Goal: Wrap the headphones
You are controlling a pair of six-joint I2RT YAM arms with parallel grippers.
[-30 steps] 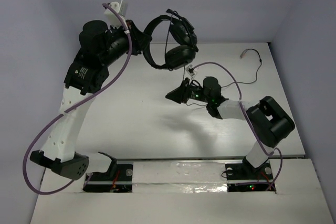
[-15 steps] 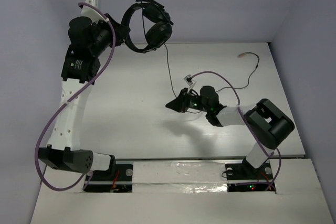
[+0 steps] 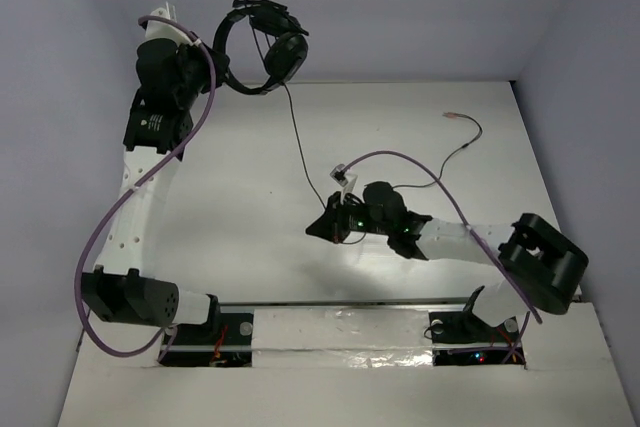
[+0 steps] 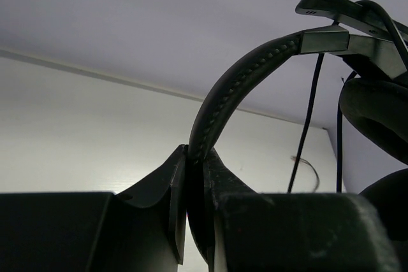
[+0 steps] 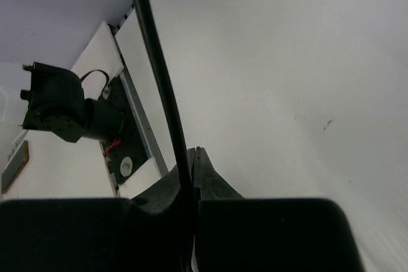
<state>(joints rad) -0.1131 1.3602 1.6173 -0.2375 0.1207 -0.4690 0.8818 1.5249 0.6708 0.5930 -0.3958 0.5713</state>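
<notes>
The black headphones (image 3: pixel 262 47) hang high at the back left, held by the headband (image 4: pixel 239 87) in my left gripper (image 3: pixel 213 65), which is shut on it (image 4: pixel 196 157). The earcups (image 4: pixel 376 113) hang to the right of the band. The thin dark cable (image 3: pixel 297 142) runs down from the earcups to my right gripper (image 3: pixel 322 229), which is shut on the cable (image 5: pixel 167 103) low over the table. The rest of the cable trails right to the reddish plug (image 3: pixel 452 116) lying on the table.
The white table (image 3: pixel 220 207) ends at the back wall and at a metal strip (image 3: pixel 340 304) in front. Purple robot cables (image 3: pixel 400 159) loop over both arms. The left arm's base (image 5: pixel 60 109) shows in the right wrist view.
My left gripper has moved the headphones further left and back. My right gripper has slid nearer along the cable, and the plug end has been dragged left across the table.
</notes>
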